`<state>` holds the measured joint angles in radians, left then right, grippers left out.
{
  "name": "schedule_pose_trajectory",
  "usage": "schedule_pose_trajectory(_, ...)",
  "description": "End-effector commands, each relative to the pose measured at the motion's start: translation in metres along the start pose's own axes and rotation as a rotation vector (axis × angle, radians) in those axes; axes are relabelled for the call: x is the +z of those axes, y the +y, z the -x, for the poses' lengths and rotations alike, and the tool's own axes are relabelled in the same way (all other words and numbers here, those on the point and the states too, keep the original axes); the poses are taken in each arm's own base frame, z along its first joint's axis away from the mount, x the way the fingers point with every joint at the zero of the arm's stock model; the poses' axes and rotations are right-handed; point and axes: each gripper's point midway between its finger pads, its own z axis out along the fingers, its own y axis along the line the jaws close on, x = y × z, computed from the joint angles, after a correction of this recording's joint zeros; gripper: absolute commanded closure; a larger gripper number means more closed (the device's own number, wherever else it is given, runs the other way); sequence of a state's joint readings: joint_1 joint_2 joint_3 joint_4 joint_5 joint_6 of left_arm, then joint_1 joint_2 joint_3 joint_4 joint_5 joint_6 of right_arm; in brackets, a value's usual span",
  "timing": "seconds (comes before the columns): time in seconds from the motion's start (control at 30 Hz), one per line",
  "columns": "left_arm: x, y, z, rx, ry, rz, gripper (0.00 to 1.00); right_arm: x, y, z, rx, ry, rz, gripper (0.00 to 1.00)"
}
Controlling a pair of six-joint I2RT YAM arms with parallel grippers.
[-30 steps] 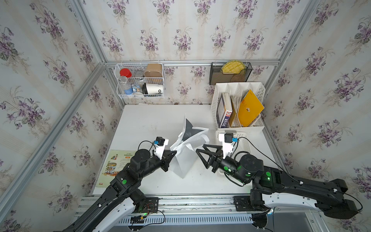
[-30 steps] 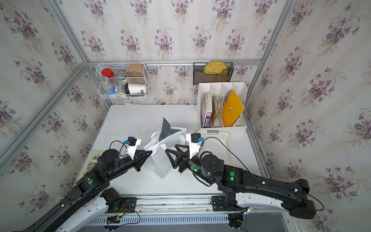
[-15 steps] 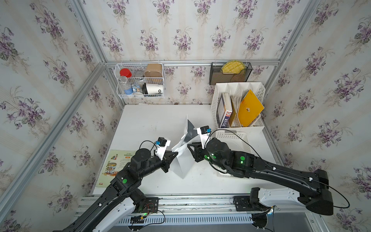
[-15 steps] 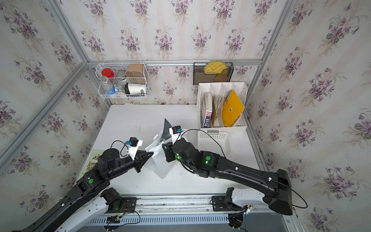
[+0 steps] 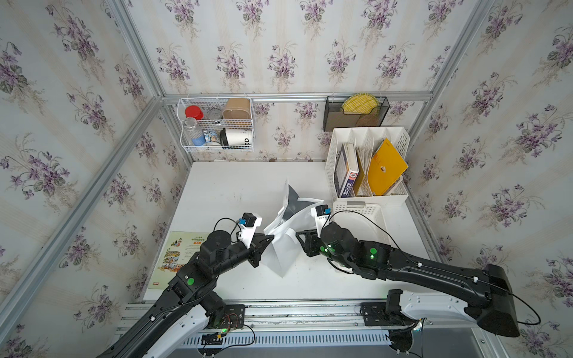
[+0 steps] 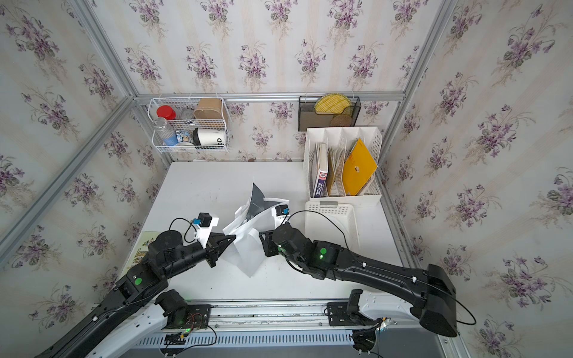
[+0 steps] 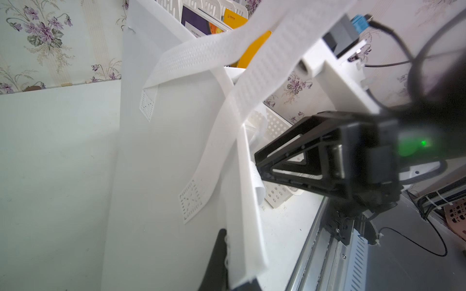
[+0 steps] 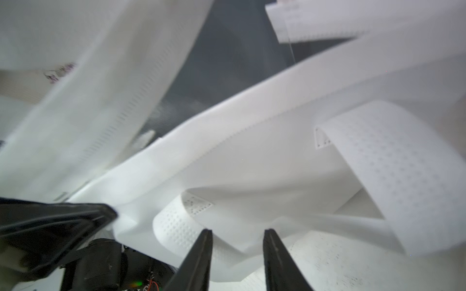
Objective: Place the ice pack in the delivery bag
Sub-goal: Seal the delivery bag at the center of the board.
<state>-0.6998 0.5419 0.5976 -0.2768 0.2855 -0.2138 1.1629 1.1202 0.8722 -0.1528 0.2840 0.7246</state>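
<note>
The delivery bag stands crumpled in the middle of the table, with its silver foil lining showing at the mouth. My left gripper is shut on the bag's near rim on its left side. On the bag's right side my right gripper is open, its fingers apart just in front of a looped white strap handle. Nothing sits between them. The ice pack is not in view.
A low white perforated tray lies right of the bag, under the right arm's cable. A white file organizer with books stands at the back right. A picture booklet lies at the left edge. A wire basket hangs on the back wall.
The right arm swung in over the bag's mouth, then came back a little to the bag's right side. Its jaws narrowed and reopened partly. The left gripper kept its hold on the rim.
</note>
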Motion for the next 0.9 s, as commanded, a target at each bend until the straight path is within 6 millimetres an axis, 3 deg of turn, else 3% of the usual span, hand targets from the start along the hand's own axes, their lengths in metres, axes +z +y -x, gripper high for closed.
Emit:
schedule_pose_trajectory(0.0, -0.001, -0.006, 0.014, 0.035, -0.051, -0.022, 1.0, -0.013, 0.019, 0.029, 0.04, -0.087, 0.073, 0.49)
schedule_pose_trajectory(0.13, -0.001, -0.006, 0.015, 0.041, -0.052, -0.021, 1.0, -0.016, 0.013, 0.04, 0.186, -0.067, 0.06, 0.36)
schedule_pose_trajectory(0.3, -0.001, -0.007, 0.015, 0.047, -0.049, -0.028, 1.0, -0.005, 0.013, 0.04, 0.333, 0.023, 0.071, 0.32)
schedule_pose_trajectory(0.5, 0.001, -0.007, 0.012, 0.057, -0.038, -0.033, 1.0, 0.009, 0.02, 0.041, 0.362, 0.072, 0.047, 0.28)
schedule_pose_trajectory(0.67, 0.001, -0.007, 0.011, 0.067, -0.035, -0.03, 1.0, 0.022, 0.016, 0.033, 0.415, 0.11, 0.036, 0.3)
schedule_pose_trajectory(0.87, -0.002, -0.008, 0.011, 0.082, -0.052, -0.035, 0.99, 0.033, 0.015, 0.028, 0.478, 0.141, 0.056, 0.39)
